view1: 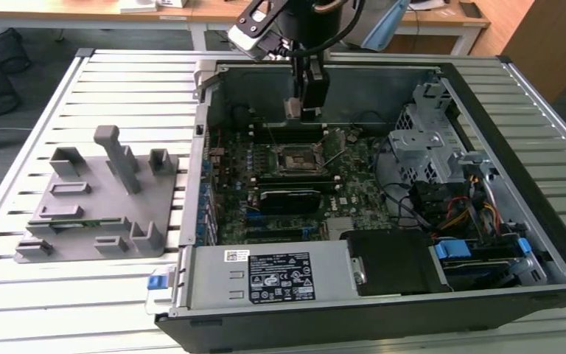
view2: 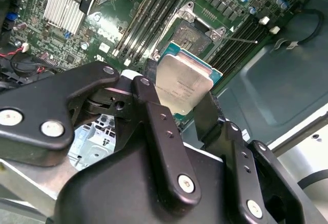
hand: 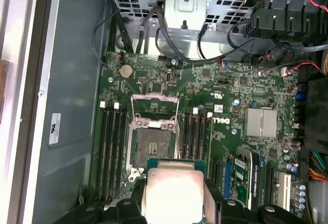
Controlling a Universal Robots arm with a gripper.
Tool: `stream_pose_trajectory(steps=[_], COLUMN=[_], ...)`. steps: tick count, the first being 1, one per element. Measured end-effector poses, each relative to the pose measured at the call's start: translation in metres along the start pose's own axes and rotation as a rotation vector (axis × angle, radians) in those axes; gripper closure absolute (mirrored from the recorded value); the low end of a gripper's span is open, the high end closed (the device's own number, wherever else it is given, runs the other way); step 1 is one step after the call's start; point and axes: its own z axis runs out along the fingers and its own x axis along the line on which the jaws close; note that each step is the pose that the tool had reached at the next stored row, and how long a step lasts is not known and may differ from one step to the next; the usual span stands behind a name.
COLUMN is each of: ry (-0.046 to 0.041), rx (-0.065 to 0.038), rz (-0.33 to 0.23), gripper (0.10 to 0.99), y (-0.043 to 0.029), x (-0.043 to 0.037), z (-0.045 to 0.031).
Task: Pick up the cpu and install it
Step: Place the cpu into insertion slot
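My gripper (view1: 304,109) hangs inside the open computer case, above the motherboard, and is shut on the cpu (view2: 183,83), a flat square chip with a silvery top and a green rim. The cpu (hand: 173,190) sits between the black fingers (view2: 160,126) in both wrist views. In the exterior view the cpu (view1: 294,108) shows as a pale plate at the fingers' tip. Below it lies the open square socket (hand: 151,144) on the green motherboard (hand: 225,90); the socket (view1: 293,159) is a short way under and in front of the gripper.
The black computer case (view1: 382,324) stands on a slatted white table (view1: 86,295). A grey parts holder (view1: 96,199) with a green memory stick (view1: 62,222) sits at the exterior view's left. Drive cage (view1: 426,140), cables and power supply (view1: 273,276) crowd the case's inside.
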Motion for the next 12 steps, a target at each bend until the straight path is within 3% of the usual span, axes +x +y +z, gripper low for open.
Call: stream_pose_trajectory(steps=[12], ry=[-0.0021], rx=[0.000], rz=[0.000], gripper=[0.553], y=[0.0038], x=[0.0053], z=[0.0150])
